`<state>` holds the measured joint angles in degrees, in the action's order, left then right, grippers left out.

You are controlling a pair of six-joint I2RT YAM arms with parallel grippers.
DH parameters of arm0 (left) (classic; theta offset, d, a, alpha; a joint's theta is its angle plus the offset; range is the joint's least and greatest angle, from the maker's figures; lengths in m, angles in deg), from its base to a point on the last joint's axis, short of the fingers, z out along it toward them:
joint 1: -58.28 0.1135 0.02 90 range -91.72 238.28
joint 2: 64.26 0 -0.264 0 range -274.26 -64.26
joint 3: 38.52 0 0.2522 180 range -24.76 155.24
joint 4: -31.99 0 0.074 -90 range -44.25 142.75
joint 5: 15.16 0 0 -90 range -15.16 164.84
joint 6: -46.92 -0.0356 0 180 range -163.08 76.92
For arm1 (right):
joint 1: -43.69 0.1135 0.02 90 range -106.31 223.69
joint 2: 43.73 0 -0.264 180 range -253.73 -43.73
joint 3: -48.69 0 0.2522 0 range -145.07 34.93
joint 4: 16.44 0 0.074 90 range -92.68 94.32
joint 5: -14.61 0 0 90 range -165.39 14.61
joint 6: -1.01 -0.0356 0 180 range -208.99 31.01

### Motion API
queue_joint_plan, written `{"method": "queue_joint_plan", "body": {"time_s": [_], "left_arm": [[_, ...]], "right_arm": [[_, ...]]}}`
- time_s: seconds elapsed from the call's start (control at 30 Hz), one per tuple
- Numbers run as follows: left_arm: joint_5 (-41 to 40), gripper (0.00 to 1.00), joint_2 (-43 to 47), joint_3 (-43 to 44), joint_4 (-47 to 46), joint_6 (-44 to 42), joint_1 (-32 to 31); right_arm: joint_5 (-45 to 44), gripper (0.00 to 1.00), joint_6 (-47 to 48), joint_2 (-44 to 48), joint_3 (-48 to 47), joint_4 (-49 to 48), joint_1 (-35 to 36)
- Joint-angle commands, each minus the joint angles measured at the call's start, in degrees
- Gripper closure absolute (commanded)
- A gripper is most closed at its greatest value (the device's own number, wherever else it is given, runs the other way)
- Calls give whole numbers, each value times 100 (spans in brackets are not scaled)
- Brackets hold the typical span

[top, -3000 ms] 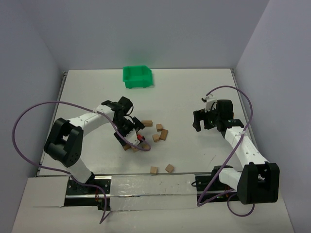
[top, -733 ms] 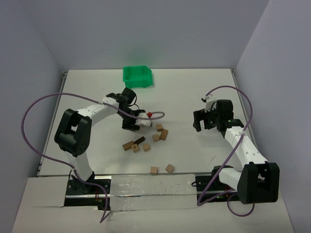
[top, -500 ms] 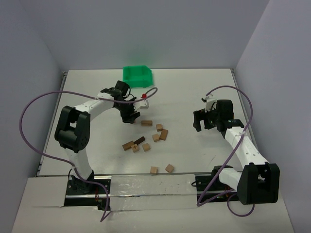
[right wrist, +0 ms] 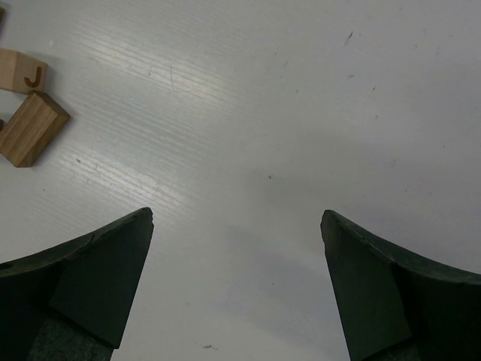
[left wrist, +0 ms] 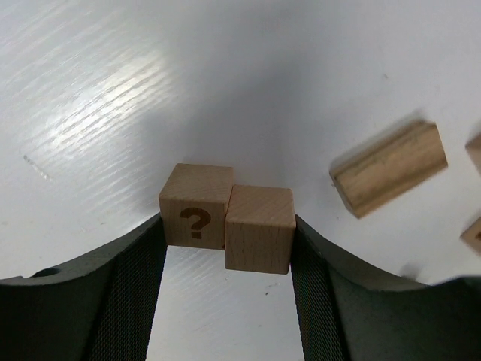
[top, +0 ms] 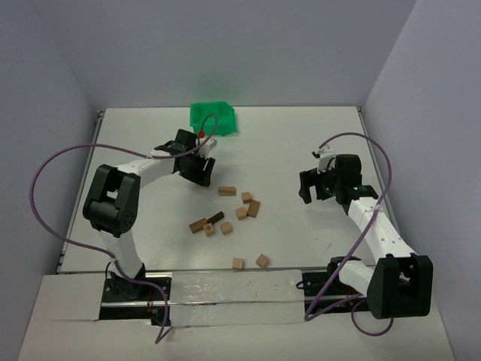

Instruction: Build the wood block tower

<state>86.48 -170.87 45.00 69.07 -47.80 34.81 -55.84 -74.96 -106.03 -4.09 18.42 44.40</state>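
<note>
No wood block tower shows in these views; the wooden blocks lie loose and flat on the white table (top: 301, 143). My left gripper (top: 197, 167) is shut on two light cubes pressed side by side: one with a question mark (left wrist: 195, 216) and a plain one (left wrist: 259, 228), between its fingers (left wrist: 135, 278). A tan bar (left wrist: 387, 169) lies beyond them. Several tan blocks and one dark bar (top: 216, 218) are scattered mid-table around a bar (top: 227, 191) and a cube (top: 241, 213). My right gripper (top: 310, 188) hangs open over bare table, nothing between its fingertips (right wrist: 237, 241).
A green bin (top: 213, 119) stands at the far edge, just beyond the left gripper. Two tan cubes (top: 238, 263) (top: 262, 260) lie near the front rail. A cube marked J (right wrist: 22, 75) and a plain block (right wrist: 30, 128) lie left of the right gripper.
The left arm has swung away from the scattered blocks toward the far edge, nearer the green bin, carrying the two cubes. The right arm has not moved.
</note>
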Motion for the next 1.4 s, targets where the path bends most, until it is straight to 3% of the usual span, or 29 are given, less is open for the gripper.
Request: {"method": "queue_joint_plan", "body": {"time_s": [0.0,0.23,0.33,0.5,0.57,1.03,1.3,1.37], "left_arm": [[-791,100,64,-224,65,1478,44],[-1817,100,-189,-304,444,2552,-18],[-1877,100,-334,-309,647,2774,-44],[-1890,91,-132,-581,462,2756,-102],[-1858,83,-27,-613,437,2756,-195],[-1832,76,-571,-200,524,2685,-263],[-1864,58,-462,-246,429,2656,-270],[-1848,44,-380,-282,379,2620,-272]], "right_arm": [[-13,0,8,119,-260,-60,-27],[-30,0,-24,96,-265,-62,-35],[-21,0,-24,104,-263,-54,-27],[-20,0,-22,94,-271,-65,-28],[-3,0,-15,76,-273,-70,-35],[5,0,3,60,-264,-45,-27],[22,0,12,52,-279,-45,-29],[22,0,12,53,-274,-36,-27]]}}
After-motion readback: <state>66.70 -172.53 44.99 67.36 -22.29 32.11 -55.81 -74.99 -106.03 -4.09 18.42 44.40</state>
